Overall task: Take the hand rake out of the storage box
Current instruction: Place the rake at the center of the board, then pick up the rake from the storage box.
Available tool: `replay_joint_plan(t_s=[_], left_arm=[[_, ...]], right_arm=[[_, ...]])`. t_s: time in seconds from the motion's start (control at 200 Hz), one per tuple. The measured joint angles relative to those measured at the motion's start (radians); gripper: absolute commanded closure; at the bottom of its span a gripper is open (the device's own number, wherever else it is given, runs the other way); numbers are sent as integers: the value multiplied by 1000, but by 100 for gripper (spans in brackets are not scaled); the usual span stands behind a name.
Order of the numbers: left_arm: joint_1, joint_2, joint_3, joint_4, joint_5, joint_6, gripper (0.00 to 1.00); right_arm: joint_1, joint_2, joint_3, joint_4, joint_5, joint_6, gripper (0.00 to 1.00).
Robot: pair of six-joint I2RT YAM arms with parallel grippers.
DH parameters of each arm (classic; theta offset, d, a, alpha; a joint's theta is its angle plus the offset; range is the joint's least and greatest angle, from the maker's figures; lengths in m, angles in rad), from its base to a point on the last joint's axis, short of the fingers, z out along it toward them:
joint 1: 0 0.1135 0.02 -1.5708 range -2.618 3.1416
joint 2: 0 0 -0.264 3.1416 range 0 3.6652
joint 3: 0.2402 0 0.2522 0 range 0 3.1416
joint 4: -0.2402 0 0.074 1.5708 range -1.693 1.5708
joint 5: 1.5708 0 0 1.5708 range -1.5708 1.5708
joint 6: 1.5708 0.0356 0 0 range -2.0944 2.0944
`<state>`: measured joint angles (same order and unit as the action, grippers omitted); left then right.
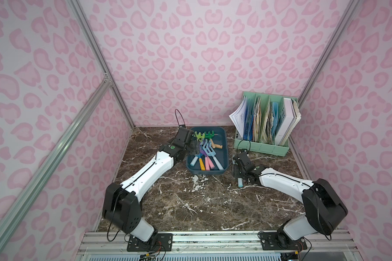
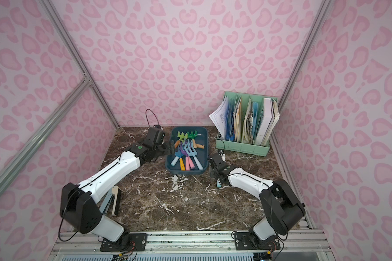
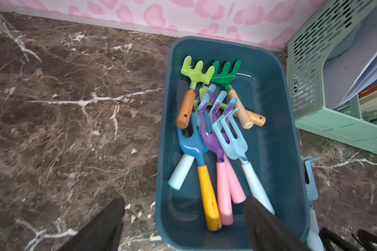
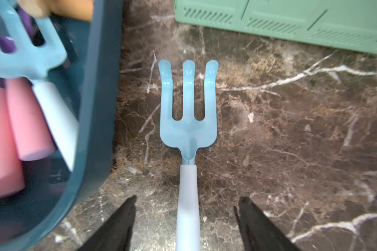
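The shallow dark teal plastic storage box (image 1: 205,172) sits on the brown marble bench (image 1: 190,203) and holds a tangle of small hand tools. Eight handles can be counted in it in the left wrist view: three wooden, two pink, two pale blue and one yellow. Among the heads, a lime-green rake (image 3: 196,71) and a dark green rake (image 3: 225,72) lie at the far end. Forked heads in blue, purple and light blue overlap in the middle.

One light blue three-tined hand rake with a pale handle (image 4: 187,121) lies outside the box, flat on the bench just beside the box's side wall (image 4: 98,108).

The right gripper (image 4: 186,198) is over this rake's handle, jaws wide apart and clear of it on both sides. The left gripper (image 3: 184,200) hovers at the box's opposite long side, jaws also apart, holding nothing.

One mint-green upright slotted file organizer (image 1: 261,148) stands behind the rake, filled with papers and folders.
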<state>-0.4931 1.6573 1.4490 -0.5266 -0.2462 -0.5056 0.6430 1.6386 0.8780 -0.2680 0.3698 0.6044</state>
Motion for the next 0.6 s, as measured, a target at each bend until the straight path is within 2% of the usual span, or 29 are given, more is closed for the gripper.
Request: replay_joint_plan(t_s=[0.1,0.37,0.46,0.54,0.6], left_arm=[[0,173,169,-47,-16,11,29],[0,527,518,-213,-56,94,36],[4,582,570,-242,-70,127,36],[19,621,589,-245,-64,151,44],[35,656,613,-249,-51,170,45]], right_arm=[[-11,-92,-19,4,-2,-11,2],[-93,-248,-131,31,-54,-35,2],[-100,-271,-148,42,-80,-42,2],[-113,-289,-159,55,-86,-49,2],[-122,-303,-169,62,-88,-50,2]])
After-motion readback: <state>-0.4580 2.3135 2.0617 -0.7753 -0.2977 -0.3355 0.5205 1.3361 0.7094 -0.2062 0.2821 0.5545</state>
